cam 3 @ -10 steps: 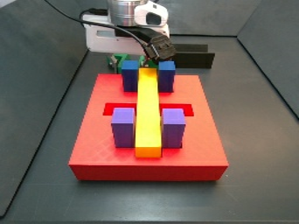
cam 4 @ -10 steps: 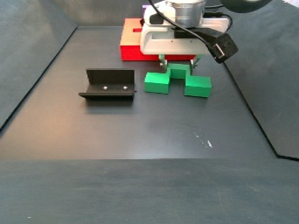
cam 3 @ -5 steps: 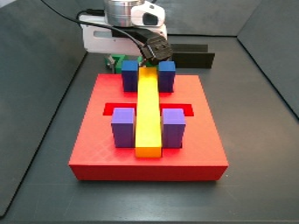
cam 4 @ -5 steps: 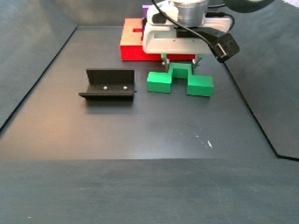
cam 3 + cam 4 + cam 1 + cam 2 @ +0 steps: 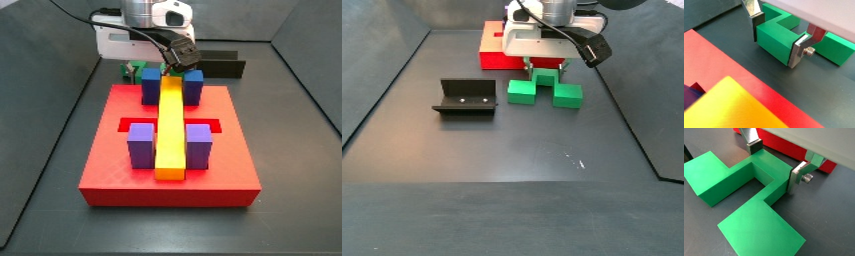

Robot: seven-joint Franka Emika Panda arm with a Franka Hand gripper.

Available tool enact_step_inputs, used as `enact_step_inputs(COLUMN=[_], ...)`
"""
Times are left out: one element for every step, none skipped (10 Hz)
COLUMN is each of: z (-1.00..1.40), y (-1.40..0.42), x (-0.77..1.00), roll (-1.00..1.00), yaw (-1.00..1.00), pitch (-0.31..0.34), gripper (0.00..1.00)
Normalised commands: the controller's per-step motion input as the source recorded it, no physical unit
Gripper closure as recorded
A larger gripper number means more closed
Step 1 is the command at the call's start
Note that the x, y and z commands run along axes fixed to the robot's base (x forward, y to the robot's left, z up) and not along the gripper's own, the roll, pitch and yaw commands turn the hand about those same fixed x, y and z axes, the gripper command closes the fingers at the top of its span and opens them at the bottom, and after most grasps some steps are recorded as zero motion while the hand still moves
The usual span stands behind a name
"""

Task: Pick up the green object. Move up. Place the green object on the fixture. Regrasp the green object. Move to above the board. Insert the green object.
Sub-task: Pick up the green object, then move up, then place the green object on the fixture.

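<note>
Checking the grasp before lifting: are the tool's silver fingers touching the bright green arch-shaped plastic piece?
Yes. In both wrist views the tool straddles the bright green arch-shaped plastic piece's middle cube, fingers hugging its sides, and contact shows plainly.

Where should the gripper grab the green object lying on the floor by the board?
Grip the green object by its middle cube, coming straight down. The gripper already straddles that block, fingers on its flat parallel faces; the two legs stick out clear of them.

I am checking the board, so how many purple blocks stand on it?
2. One purple block stands left of the yellow bar, the other right of it, at the red board's near end. Gripper straddles the green object.
</note>
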Motion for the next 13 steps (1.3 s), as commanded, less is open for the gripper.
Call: enact_step_inputs(z=[0.0, 0.0, 0.0, 0.0, 0.0, 0.83, 0.82, 0.63, 0.34, 0.0, 0.0, 0.43, 0.83], y=[0.0, 0.0, 0.0, 0.0, 0.0, 0.0, -0.03, -0.03, -0.02, 0.0, 0.03, 0.1, 0.0], x=[0.0, 0.0, 0.0, 0.0, 0.0, 0.0, -0.1, -0.12, -0.06, 0.0, 0.0, -0.01, 0.01], roll=[0.0, 0.0, 0.0, 0.0, 0.0, 0.0, 0.0, 0.0, -0.03, -0.01, -0.09, -0.43, -0.67], yaw=[0.0, 0.0, 0.0, 0.0, 0.0, 0.0, 0.01, 0.02, 0.01, 0.0, -0.13, -0.1, 0.0], pitch=[0.0, 0.0, 0.0, 0.0, 0.0, 0.0, 0.057, 0.075, 0.045, 0.0, -0.037, 0.0, 0.011], gripper=[1.0, 1.0, 1.0, 1.0, 1.0, 1.0, 1.0, 1.0, 1.0, 1.0, 1.0, 1.0, 1.0])
